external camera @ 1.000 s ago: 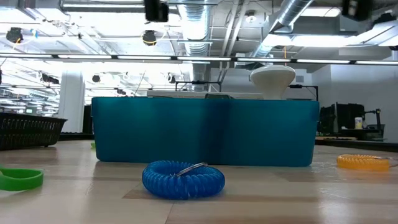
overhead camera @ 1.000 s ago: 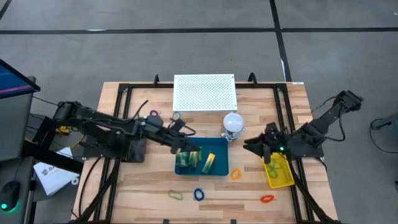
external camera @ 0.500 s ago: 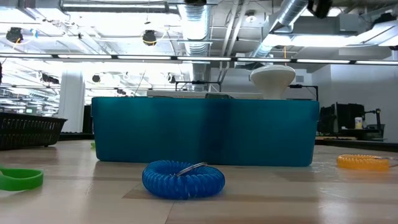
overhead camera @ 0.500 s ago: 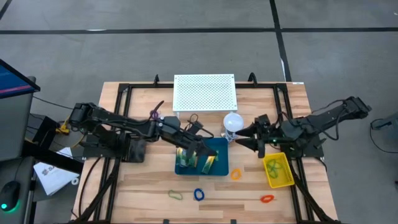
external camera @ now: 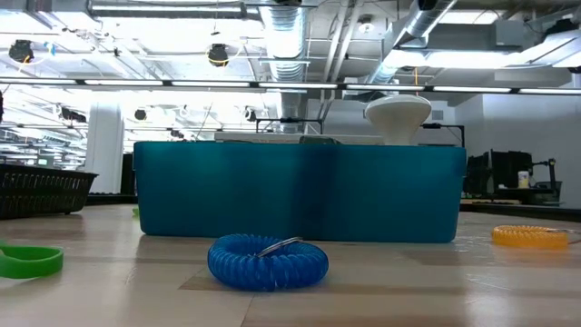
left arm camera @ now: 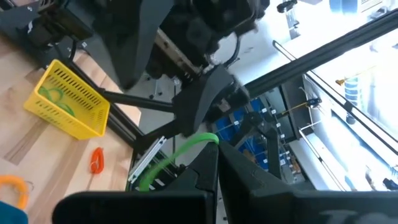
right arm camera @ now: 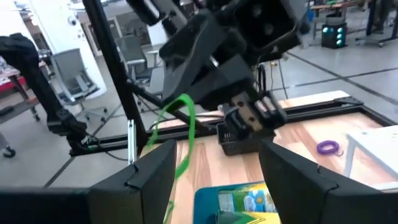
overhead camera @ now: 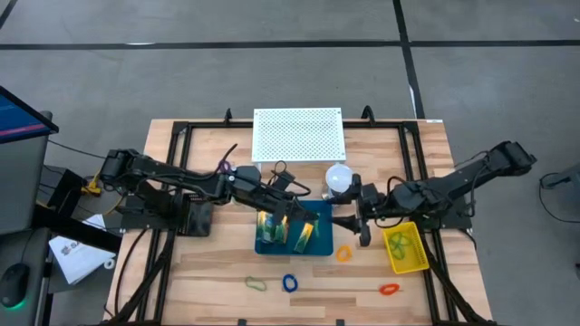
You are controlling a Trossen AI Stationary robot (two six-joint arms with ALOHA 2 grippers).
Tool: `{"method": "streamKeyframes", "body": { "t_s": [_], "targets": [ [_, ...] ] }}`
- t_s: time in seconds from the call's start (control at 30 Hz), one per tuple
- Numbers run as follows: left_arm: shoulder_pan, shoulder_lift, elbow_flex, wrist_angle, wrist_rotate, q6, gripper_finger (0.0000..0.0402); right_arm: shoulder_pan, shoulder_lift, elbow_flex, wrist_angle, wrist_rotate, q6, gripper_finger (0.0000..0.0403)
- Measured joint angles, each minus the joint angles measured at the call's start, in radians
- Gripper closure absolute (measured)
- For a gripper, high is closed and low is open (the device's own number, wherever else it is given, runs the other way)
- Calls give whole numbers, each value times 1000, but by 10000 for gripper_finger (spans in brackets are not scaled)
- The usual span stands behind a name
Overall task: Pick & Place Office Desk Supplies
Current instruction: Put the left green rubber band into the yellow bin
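Note:
My left gripper (overhead camera: 292, 214) hovers over the blue bin (overhead camera: 328, 246) and is shut on a thin green loop (left arm camera: 180, 158). The right wrist view shows that loop (right arm camera: 186, 124) dangling over the bin. In the bin are a yellow-green crayon box (overhead camera: 304, 235) and small packets (overhead camera: 272, 231). My right gripper (overhead camera: 349, 226) is open just right of the bin, and its fingers (right arm camera: 149, 177) are partly spread and touch nothing. An orange loop (overhead camera: 344, 254), a blue loop (overhead camera: 289, 282), a green loop (overhead camera: 256, 283), a red loop (overhead camera: 390, 290) and a purple loop (overhead camera: 224, 166) lie flat on the table. My left gripper pinches the green loop between its two fingertips at one end of the loop (left arm camera: 211, 142). The rest of the loop curves away from the fingers. It is lifted clear and hangs slack above the bin.
A yellow basket (overhead camera: 406, 249) holding green loops stands near the table's right edge. The white ball-shaped object (overhead camera: 340, 177) sits behind the bin, and the white perforated board (overhead camera: 299, 134) lies at the far edge. In the low view the blue loop (external camera: 268, 262) lies before the bin (external camera: 300, 191).
My right arm has swung from above the yellow basket toward the table's left and now reaches the bin's right side. My left gripper has moved right, farther over the bin, still shut on the green loop.

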Motion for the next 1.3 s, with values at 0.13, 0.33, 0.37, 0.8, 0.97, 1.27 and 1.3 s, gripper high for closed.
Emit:
{"method": "streamKeyframes", "body": {
  "t_s": [0.13,0.33,0.37,0.8,0.97,1.27,1.3],
  "targets": [
    [0,0,0,-2,-4,0,401,-20,23,0,28,-40,3,178],
    [0,0,0,-4,-9,1,401,-60,40,-1,78,-93,5,178],
    [0,0,0,-6,-9,1,401,-66,39,-1,84,-104,6,178],
    [0,0,-1,-6,-26,3,401,-83,39,0,75,-167,7,178],
    [0,0,-1,-6,-27,3,401,-83,39,0,75,-167,6,178],
    [0,0,-2,-6,-35,3,401,-83,48,0,82,-190,7,195],
    [0,0,-2,-6,-35,3,401,-83,54,0,88,-192,8,196]
  ]
}}
